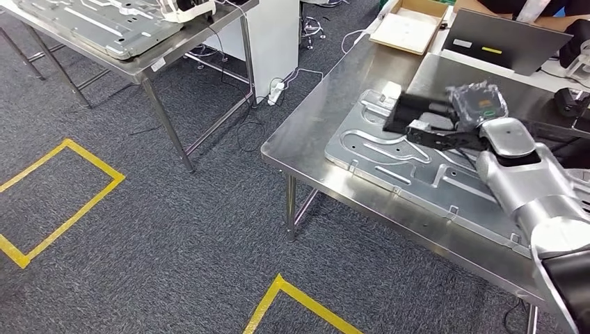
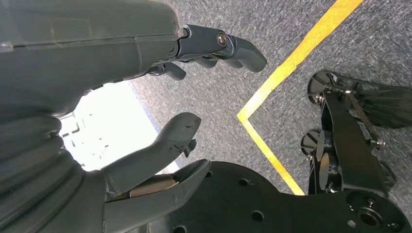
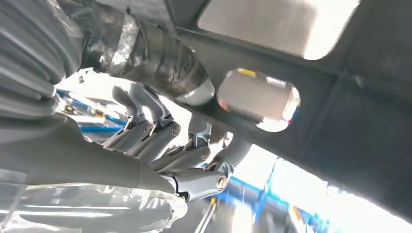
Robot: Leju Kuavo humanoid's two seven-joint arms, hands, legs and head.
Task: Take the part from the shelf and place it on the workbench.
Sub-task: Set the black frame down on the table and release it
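Head view, right hand (image 1: 445,132) gripping dark part (image 1: 479,101), no legible writing

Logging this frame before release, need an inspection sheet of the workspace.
Surface: steel workbench, stamped metal panel lying on it.
Job's things: dark part held over the panel.
Clutter: cardboard box, grey case at far edge.
Hands: right hand grips the part; left hand holds nothing, fingers apart.
Cables: white power strip and leads on the carpet.
Surroundings: second table, yellow floor tape.
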